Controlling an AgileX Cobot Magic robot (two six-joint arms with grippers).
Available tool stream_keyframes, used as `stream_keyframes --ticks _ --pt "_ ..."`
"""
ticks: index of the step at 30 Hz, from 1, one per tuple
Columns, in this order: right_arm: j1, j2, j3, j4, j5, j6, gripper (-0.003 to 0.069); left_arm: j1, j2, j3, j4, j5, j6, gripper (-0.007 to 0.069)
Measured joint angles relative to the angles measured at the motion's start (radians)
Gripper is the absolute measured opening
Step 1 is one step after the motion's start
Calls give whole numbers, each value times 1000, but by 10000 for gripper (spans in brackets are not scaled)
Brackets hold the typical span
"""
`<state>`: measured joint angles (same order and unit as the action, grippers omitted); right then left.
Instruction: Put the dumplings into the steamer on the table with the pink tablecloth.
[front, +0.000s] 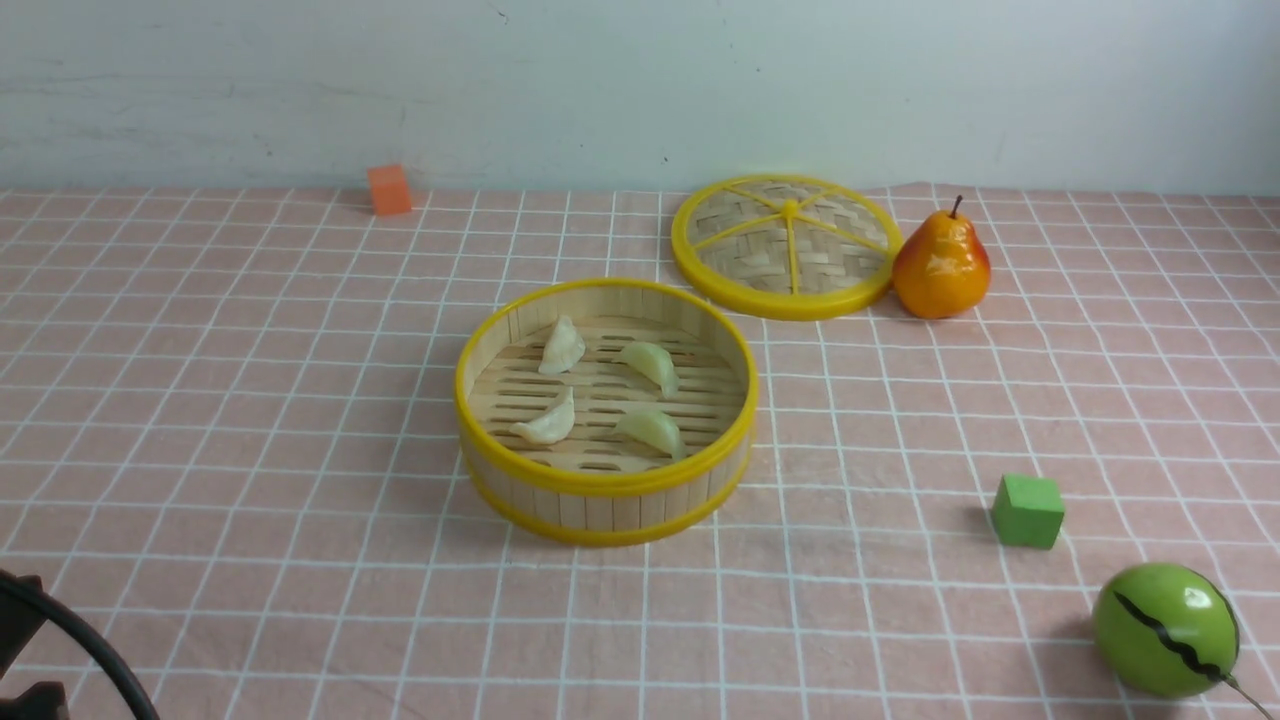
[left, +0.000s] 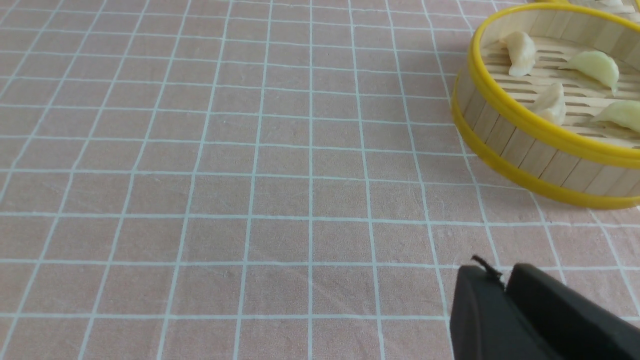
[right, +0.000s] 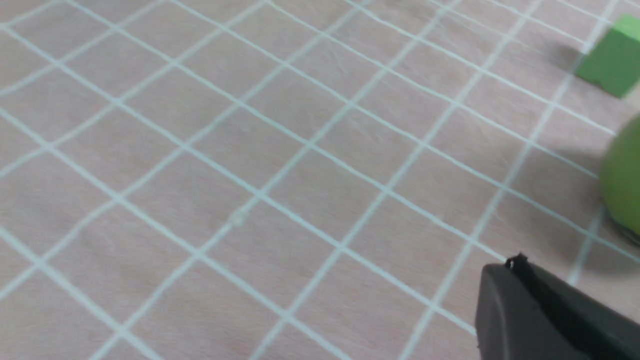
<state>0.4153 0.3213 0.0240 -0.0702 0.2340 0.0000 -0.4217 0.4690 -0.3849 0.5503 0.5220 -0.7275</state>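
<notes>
The steamer stands in the middle of the pink tablecloth that covers the table. Several pale dumplings lie on its slatted floor, spread apart. The left wrist view shows the steamer and the dumplings off to one side. My left gripper hangs over bare cloth, well short of the steamer, shut with only a thin slit at the tips and nothing between them. My right gripper is shut and empty above the cloth. Neither gripper's fingers show in the front view.
A flat woven lid lies at the back right beside an orange-yellow pear. A green cube and a green striped ball-like fruit sit at the near right. An orange cube is at the far left, by the wall.
</notes>
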Motion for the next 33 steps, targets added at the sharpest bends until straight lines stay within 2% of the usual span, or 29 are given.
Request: stream_keyframes --ticks 3,4,7,10,14,22,33 --pt "-83 -112 0 -8 60 0 12 0 0 0 0 0 0 73" --pt "-165 -196 0 -11 95 0 13 0 0 0 0 0 0 73" --pt "-293 -315 -1 -12 112 0 17 0 0 1 0 0 0 74" --pt "-356 -331 -2 -11 117 0 20 0 -1 1 -1 1 0 74" --pt "-370 -332 -4 9 125 0 24 0 -1 1 -1 0 0 76" --pt "-370 -332 -7 129 145 0 11 0 -1 1 -1 0 0 87" --pt "-370 -332 -8 132 147 0 -11 0 -1 1 -1 0 0 92"
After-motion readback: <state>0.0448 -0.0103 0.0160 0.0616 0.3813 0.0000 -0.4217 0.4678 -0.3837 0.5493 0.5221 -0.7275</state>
